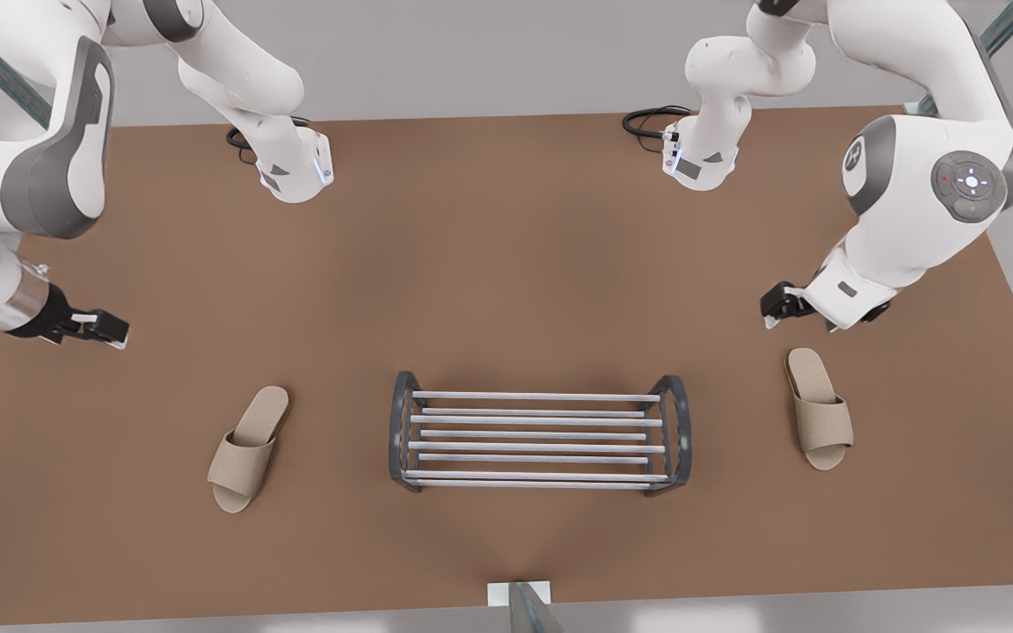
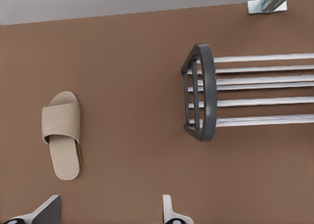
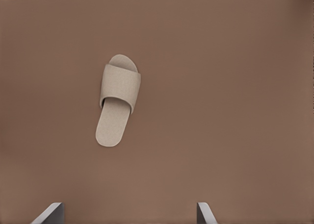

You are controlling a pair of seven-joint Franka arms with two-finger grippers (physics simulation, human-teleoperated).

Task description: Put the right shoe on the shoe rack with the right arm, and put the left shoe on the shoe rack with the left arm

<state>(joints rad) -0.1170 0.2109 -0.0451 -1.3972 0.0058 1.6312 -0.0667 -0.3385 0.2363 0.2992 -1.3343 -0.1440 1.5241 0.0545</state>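
The rack (image 1: 539,437) stands mid-bench (image 1: 506,264), bare. The left shoe (image 1: 819,407) lies at the front view's right, near the empty, wide-open left claw (image 1: 773,309). The right shoe (image 1: 247,448) lies left, under the open right claw (image 1: 100,331).

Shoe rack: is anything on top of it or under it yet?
Nothing lies on the rack; the right shoe and left shoe sit on the table, either side. Through the gaps only bare table shows; strips directly under the bars are hidden.
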